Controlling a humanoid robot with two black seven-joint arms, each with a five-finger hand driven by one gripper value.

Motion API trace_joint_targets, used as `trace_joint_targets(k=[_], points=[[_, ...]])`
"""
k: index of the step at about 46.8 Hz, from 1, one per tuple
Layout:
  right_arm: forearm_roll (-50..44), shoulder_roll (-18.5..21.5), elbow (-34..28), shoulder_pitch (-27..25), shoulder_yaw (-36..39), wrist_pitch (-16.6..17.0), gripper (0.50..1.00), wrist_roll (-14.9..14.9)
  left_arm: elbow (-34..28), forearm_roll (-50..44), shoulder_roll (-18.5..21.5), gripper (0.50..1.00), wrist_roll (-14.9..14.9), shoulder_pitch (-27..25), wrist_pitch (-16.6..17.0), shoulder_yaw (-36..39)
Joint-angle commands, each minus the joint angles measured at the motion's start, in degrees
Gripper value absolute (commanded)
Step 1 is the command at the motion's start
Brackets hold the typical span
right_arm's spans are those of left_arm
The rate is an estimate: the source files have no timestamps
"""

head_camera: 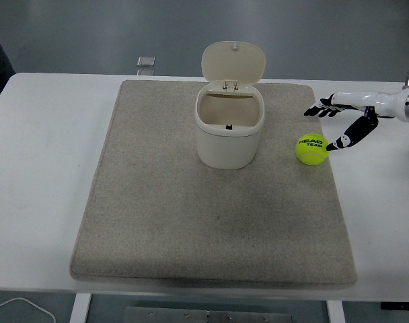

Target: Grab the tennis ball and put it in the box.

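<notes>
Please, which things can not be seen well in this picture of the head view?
- Right hand: the arm behind the wrist is cut off by the right edge.
- Box: its floor is hidden by its front wall; the dark mark inside is too small to identify.
- Small grey object beyond the table: too small to identify.
- Left arm: out of frame.
</notes>
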Motion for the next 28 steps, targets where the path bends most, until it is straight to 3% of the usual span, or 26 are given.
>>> trace_joint_targets(k=[1,28], points=[[-0.9,0.5,0.0,-1.4,-0.2,-2.1,0.897,0.0,0.0,0.0,0.0,0.992,0.0,0.0,0.0,0.0],[-1.3,2.6,-0.4,-5.2,-0.2,-7.6,0.897,0.0,0.0,0.0,0.0,0.992,0.0,0.0,0.0,0.0]])
